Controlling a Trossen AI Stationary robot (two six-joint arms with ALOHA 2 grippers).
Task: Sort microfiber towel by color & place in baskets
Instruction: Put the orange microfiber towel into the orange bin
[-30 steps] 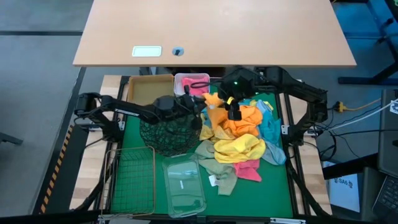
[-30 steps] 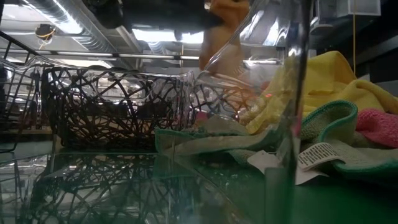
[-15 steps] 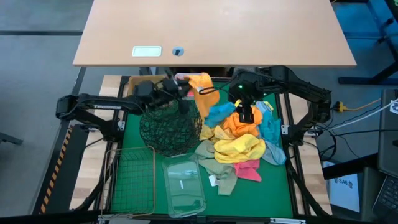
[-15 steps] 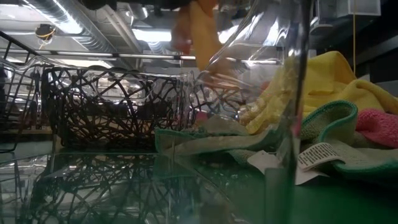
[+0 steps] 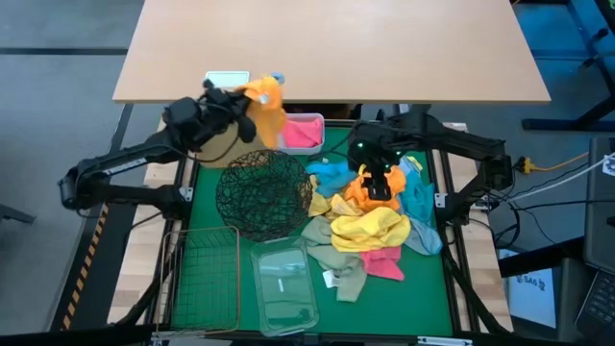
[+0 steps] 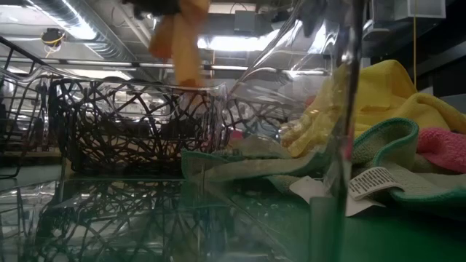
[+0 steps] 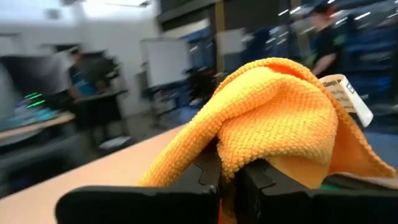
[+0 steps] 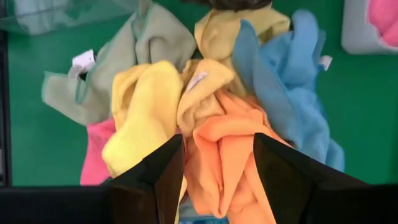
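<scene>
We see left end effector (image 7: 230, 180) clamped on fuzzy orange microfiber towel (image 5: 266, 104), raised above tan rectangular box (image 5: 223, 147) | right end effector (image 8: 217, 158) wide apart, empty, over towel pile (image 5: 370, 226) on desk

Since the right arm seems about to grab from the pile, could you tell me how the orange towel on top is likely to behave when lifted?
The orange towel lies crumpled in folds, so it will probably hang limp. It overlaps the yellow towel and blue towel, so it may drag them. The left gripper's own orange towel droops likewise.
</scene>
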